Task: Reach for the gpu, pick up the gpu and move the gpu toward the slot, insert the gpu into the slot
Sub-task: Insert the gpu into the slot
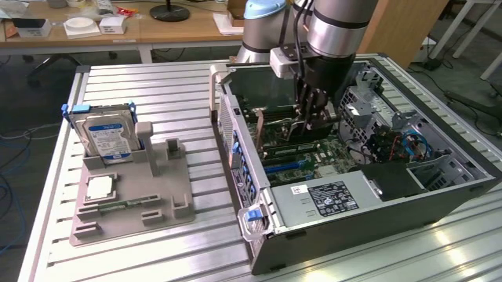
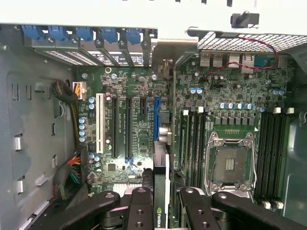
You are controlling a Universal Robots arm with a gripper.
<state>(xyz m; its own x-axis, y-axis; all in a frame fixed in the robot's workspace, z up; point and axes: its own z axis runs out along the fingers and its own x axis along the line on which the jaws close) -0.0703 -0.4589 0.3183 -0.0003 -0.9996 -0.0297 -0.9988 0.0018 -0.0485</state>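
Observation:
My gripper hangs inside the open computer case, shut on the gpu. In the wrist view the gpu shows edge-on, a thin dark card with a green logo, clamped between the black fingers. Its silver bracket end points at the case's rear wall. The slot, a long blue strip on the green motherboard, lies right beside the card's edge and parallel to it. The card is held over the board; I cannot tell whether it touches the slot.
A white slot, black slots, the silver processor socket and memory slots flank the card. Blue latches line the rear wall. The power supply fills the case's near end. Outside, a grey fixture holds a hard drive.

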